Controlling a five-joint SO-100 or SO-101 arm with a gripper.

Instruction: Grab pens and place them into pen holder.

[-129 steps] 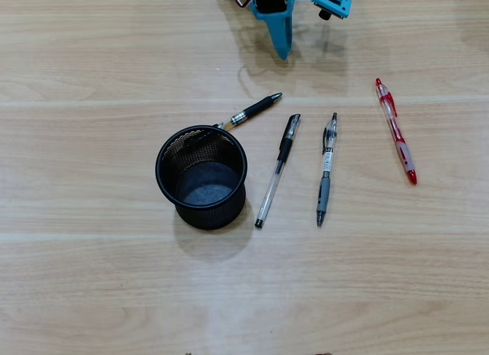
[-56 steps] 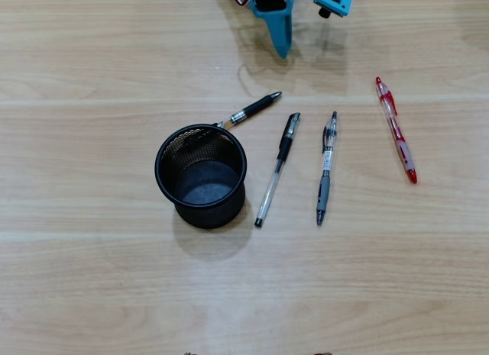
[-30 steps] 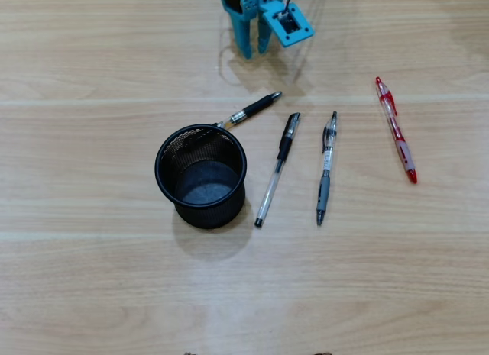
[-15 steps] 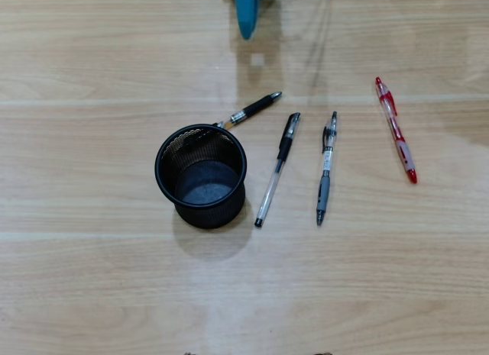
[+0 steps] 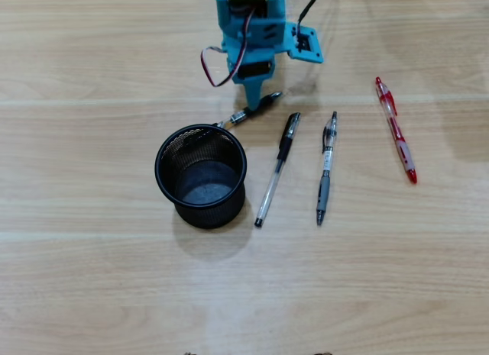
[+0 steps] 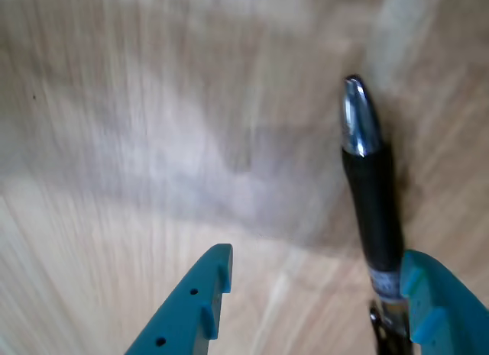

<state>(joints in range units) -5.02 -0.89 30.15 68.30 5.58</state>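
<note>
Table [image 5: 92, 294]: light wood, pale tan grain w/ faint plank lines; in the wrist view it is seen blurred, beige-grey. Pen holder [image 5: 200, 208]: black wire mesh, solid black rim, greyish floor seen inside. Short pen [image 6: 372, 210]: black barrel, shiny silver tip & silver band. Capped pen [image 5: 276, 169]: clear body, black cap & grip. Grey pen [image 5: 325, 169]: clear upper part w/ white label, grey grip, dark ends. Red pen [image 5: 396, 130]: red w/ clear and white sections. Gripper [image 6: 313, 309]: turquoise-blue plastic fingers; arm body is seen in the same blue w/ red, white & black wires [image 5: 218, 65].
</note>
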